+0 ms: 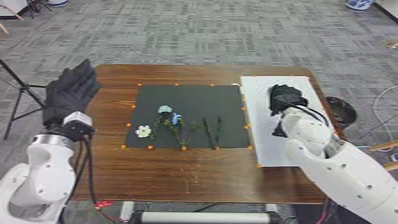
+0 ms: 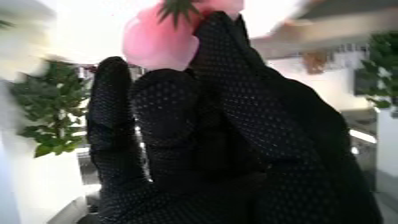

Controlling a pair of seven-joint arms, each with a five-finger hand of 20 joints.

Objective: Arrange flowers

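Hanging over the long white board (image 1: 271,158), the black-gloved right hand (image 1: 285,96) has a soft pink-petalled flower (image 2: 153,44) against its tip end; it is partly closed, gripping the flower. If placing is the step, steer by the stem, slowly, sparing those petals and the creamy white bloom (image 2: 19,42) close by. Brown wooden desk's (image 1: 182,175) right edge runs near, dark round bin (image 1: 343,113) beyond; better room inward, above the loose green stems (image 1: 212,132) on the dark grey mat (image 1: 213,95).
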